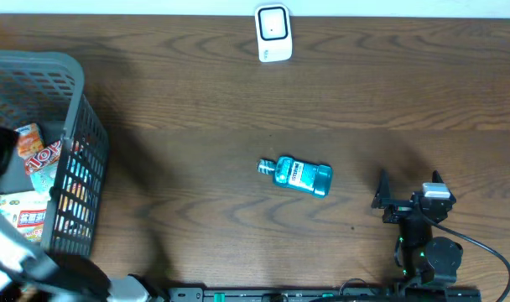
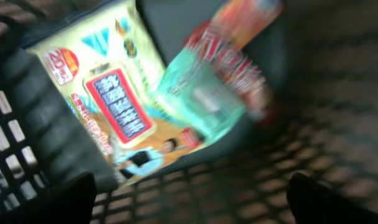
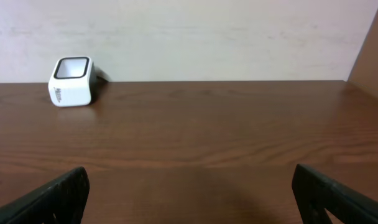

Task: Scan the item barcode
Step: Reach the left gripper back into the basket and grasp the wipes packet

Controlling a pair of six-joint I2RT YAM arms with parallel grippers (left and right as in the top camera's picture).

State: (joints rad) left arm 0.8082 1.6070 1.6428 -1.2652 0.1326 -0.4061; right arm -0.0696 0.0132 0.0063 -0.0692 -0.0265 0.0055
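Left gripper [image 2: 198, 205] spread wide, empty, over wipes pack [image 2: 108, 106] inside grey basket [image 1: 70, 92] at table's left. Pack probably light, soft, slick film; pinch across narrow width. Right gripper [image 3: 189, 193] wide open, empty, facing white scanner [image 3: 71, 81].

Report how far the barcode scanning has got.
Done: possibly one item out; the teal bottle lies on the table, away from the scanner; whether it was scanned does not show. In hand: nothing; the left gripper hangs open over packets in the basket, the right gripper open and empty. Left: grasp an item, present its barcode to the scanner.
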